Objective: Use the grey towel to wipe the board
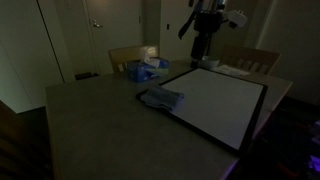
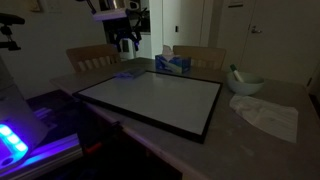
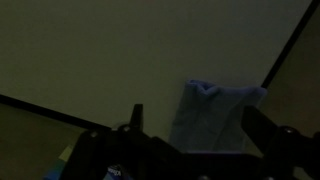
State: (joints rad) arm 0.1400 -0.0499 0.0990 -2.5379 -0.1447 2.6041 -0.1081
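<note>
The blue-grey towel (image 1: 160, 98) lies folded on the table at a corner of the whiteboard (image 1: 222, 105). It also shows in an exterior view (image 2: 128, 72). The board (image 2: 150, 100) is white with a black frame and lies flat on the table. My gripper (image 1: 205, 55) hangs high above the far side of the board, clear of it; it also shows in an exterior view (image 2: 128, 45). In the wrist view the gripper (image 3: 196, 112) is open and empty. The towel (image 3: 215, 115) lies below, between the two fingers, and the board's black frame (image 3: 50, 113) runs past it.
A tissue box (image 1: 145, 68) stands on the table near the towel and shows in an exterior view (image 2: 172, 64). A bowl (image 2: 245, 83) and a white cloth (image 2: 268, 115) lie beside the board. Chairs (image 1: 250, 58) stand behind the table. The room is dim.
</note>
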